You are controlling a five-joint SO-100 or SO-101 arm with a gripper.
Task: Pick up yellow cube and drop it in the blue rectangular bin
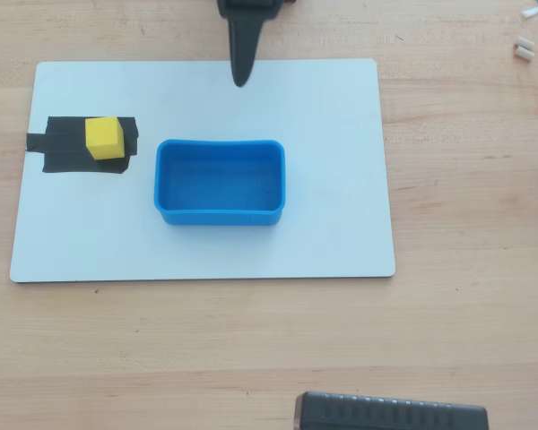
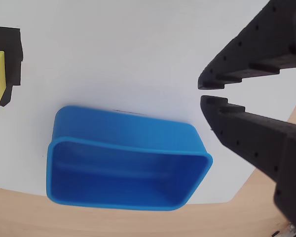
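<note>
White board (image 1: 341, 107): blue bin (image 1: 220, 213) lengthwise left-right.

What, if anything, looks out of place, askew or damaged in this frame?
Nothing is spilled or damaged. The small matte yellow cube sits on a ragged flat black tape patch, turned slightly askew to the white board's edges. The shallow blue plastic rectangular bin is empty and upright. A few small white bits lie on the wooden table.

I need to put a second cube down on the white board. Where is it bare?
Bare board lies right of the bin, and along the near edge below it. The left end is crowded: the cube sits on black tape close to the bin.
</note>
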